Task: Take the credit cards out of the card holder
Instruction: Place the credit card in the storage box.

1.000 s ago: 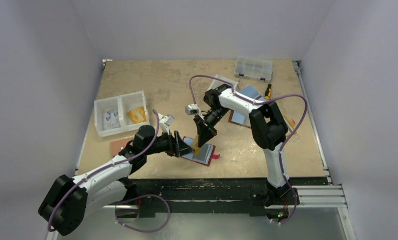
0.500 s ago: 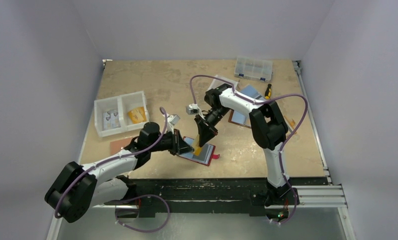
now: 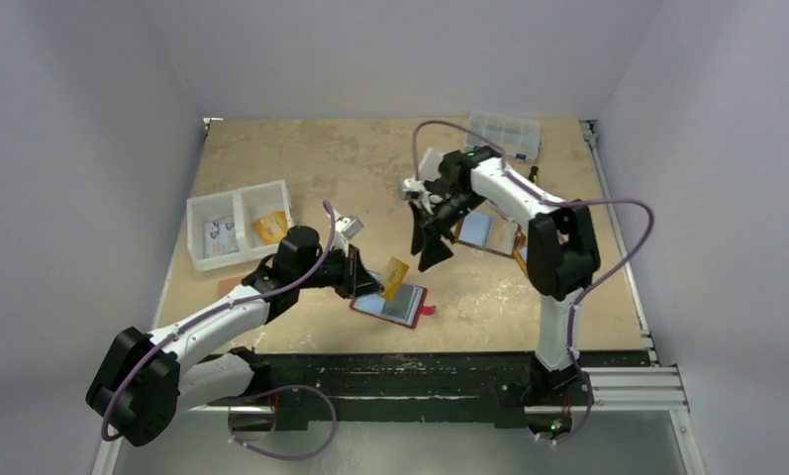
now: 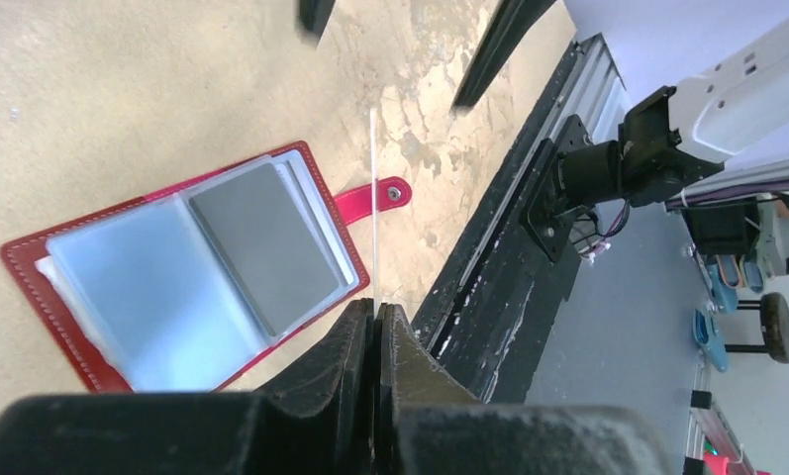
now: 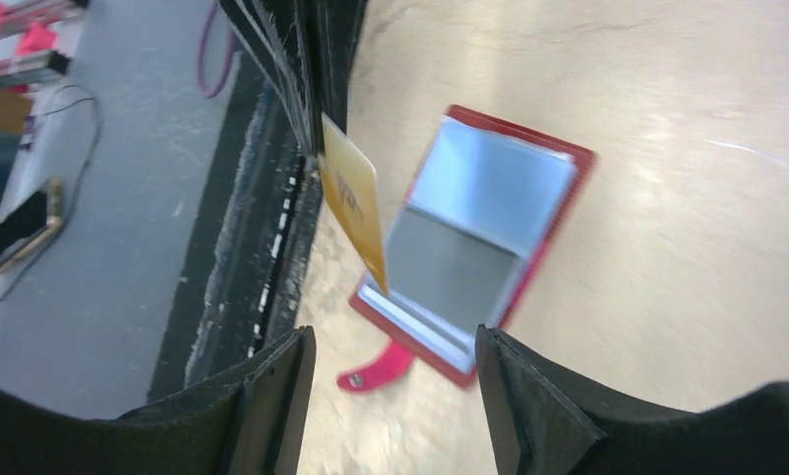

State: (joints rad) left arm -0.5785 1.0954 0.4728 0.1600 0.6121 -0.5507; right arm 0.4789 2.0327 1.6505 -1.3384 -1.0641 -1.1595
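- Hides part of the clear organiser box (image 3: 519, 134) behind the right arm (image 3: 553, 247); covers one end of the brown holder (image 3: 481, 230) with the same arm; blurs the print on the orange-yellow card (image 5: 355, 198) beyond reading; shows that card from the left wrist only as a thin edge-on line.
- Cannot tell whether the pale blue page in the card holder (image 3: 390, 307) is a card or a bare sleeve.
- Pinches the orange-yellow card by its lower edge in the left gripper (image 3: 375, 282), fingers pressed together; holds it tilted above the card holder, out of the sleeves.
- Hangs the right gripper (image 3: 432, 252) over the table (image 3: 321, 168) between card holder and brown holder; fingers spread, gripping nothing.
- Lies open and flat near the table's front edge: the card holder, strap tab (image 4: 375, 195) at its right side, a grey card (image 4: 261, 242) in one clear sleeve.
- Stands well apart at the left: white bin (image 3: 240, 223), contents too small to name.
- Counted: two sure cards; one card holder; two white bins, the left one with two compartments.
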